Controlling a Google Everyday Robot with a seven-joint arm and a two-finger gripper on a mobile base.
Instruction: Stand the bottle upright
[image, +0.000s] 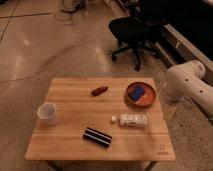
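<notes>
The bottle (131, 120) lies on its side on the right half of the wooden table (65, 90), just in front of the orange bowl (141, 94) and to the right of the black striped bar (97, 137). Its long axis runs left-right, roughly parallel to the table's near edge. The cap points left, toward the cup (47, 113). The gripper cannot be made out clearly, so its grasp state cannot be told. The white arm (187, 85) shows beside the table's right edge. Recommended procedure: approach from above, grasp across the body, rotate cap-up, and set the base flat, clear of the bowl.
</notes>
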